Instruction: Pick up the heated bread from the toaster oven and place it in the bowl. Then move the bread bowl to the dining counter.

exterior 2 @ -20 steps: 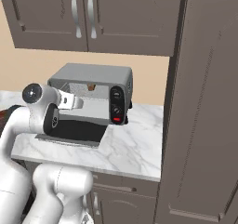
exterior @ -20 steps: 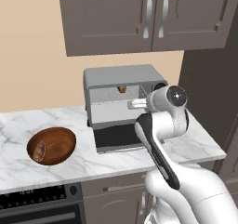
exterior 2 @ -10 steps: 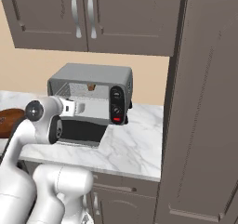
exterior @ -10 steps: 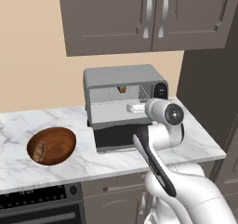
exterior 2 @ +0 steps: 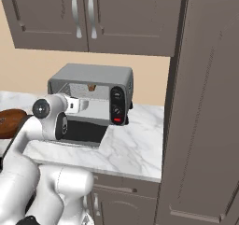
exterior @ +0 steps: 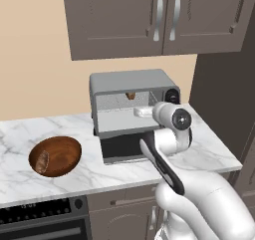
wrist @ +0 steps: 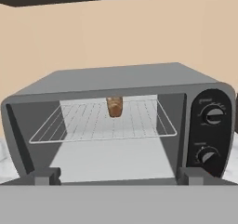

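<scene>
I see the bread [wrist: 114, 106] at the back of the wire rack [wrist: 102, 123] inside the toaster oven [exterior: 130, 82], door [exterior: 124, 147] dropped flat, mouth wide and clear. My gripper [wrist: 118, 176] faces it from outside, jaws spread, grasping nothing. The wooden bowl [exterior: 56, 156] sits left on the marble counter [exterior: 209, 149] under brown cabinets [exterior: 149, 15].

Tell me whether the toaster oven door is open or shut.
Open. The toaster oven has its dark glass door dropped flat on the counter, exposing the wire rack and bread.
</scene>
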